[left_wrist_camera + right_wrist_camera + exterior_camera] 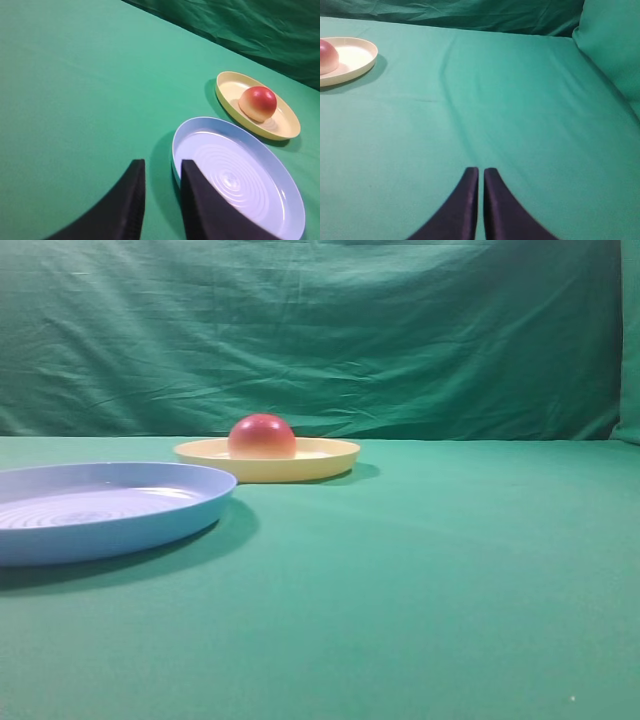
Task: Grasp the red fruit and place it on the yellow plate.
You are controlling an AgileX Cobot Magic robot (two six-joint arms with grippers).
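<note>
The left gripper [162, 172] has its dark fingers [131, 200] parted by a narrow gap, with nothing between them; its right finger overlaps the near rim of the blue plate [240, 175] in the wrist view. Ahead and to the right of those jaws, beyond the blue plate, the red fruit [258, 103] sits dome-up inside the yellow plate [229, 85]. The right gripper [481, 172] has its jaws nearly together, holding nothing, above the green cloth [520, 110]; the fruit lies far ahead to their left. No writing is legible.
</note>
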